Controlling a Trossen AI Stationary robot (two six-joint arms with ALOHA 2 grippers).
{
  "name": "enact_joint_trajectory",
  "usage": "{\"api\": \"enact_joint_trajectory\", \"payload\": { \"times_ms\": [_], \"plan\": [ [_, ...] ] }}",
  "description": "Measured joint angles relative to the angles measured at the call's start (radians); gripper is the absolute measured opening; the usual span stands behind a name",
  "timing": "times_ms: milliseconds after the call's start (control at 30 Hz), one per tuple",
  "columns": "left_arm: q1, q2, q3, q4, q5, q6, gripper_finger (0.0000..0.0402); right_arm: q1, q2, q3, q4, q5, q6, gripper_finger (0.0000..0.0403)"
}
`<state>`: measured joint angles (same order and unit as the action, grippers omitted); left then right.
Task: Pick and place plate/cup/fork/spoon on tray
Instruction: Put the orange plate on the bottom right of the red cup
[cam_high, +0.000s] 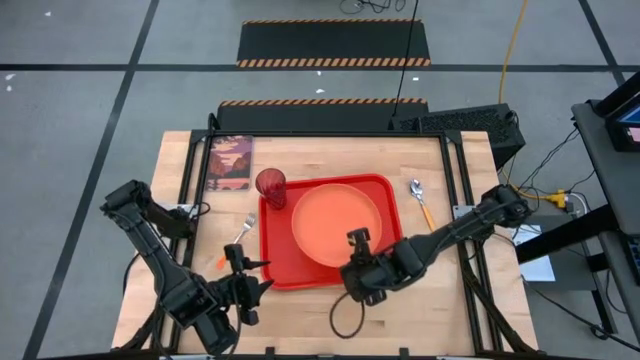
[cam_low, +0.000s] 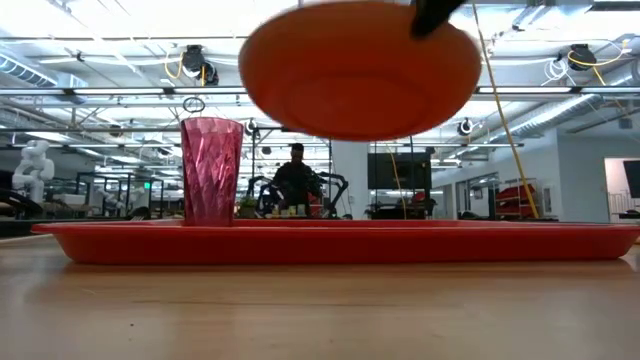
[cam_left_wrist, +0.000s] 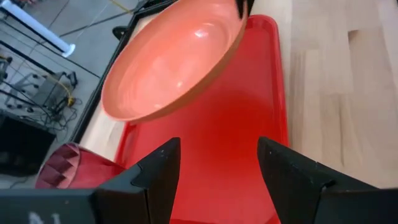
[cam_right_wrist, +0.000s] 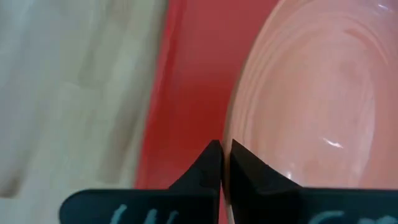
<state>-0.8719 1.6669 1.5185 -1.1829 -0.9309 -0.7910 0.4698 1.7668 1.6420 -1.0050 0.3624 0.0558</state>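
Plate (cam_high: 336, 222) is hanging above the tray (cam_high: 385, 190), right gripper (cam_high: 357, 238) pinching its rim so I'm lowering it flat. Cup (cam_high: 271, 185) is already on the tray; left gripper (cam_high: 247, 272) is waiting beside the tray, jaws apart.

A light wooden table (cam_high: 330, 315) stands on a grey floor (cam_high: 80, 110) marked with dark lines and striped mats (cam_high: 335, 45). Beyond, a bright hall with ceiling lights (cam_low: 190, 62) and a person (cam_low: 296, 180).
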Motion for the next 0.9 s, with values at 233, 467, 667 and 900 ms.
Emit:
{"api": "enact_joint_trajectory", "payload": {
  "times_ms": [233, 467, 667, 900],
  "plan": [
    [0.001, 0.0, 0.0, 0.006, 0.014, -0.005, 0.0216, -0.066, 0.0, -0.136, 0.181, -0.022, -0.078, 0.0],
    [0.001, 0.0, 0.0, 0.006, 0.014, 0.0, 0.0216, -0.115, 0.001, -0.258, 0.326, -0.069, -0.098, 0.0],
    [0.018, 0.0, 0.0, 0.008, 0.014, 0.0, 0.0216, -0.13, 0.001, -0.362, 0.469, -0.08, -0.118, 0.0],
    [0.06, 0.0, 0.0, 0.008, 0.014, 0.01, 0.0216, -0.135, 0.001, -0.478, 0.679, -0.144, -0.207, 0.0]
  ]
}}
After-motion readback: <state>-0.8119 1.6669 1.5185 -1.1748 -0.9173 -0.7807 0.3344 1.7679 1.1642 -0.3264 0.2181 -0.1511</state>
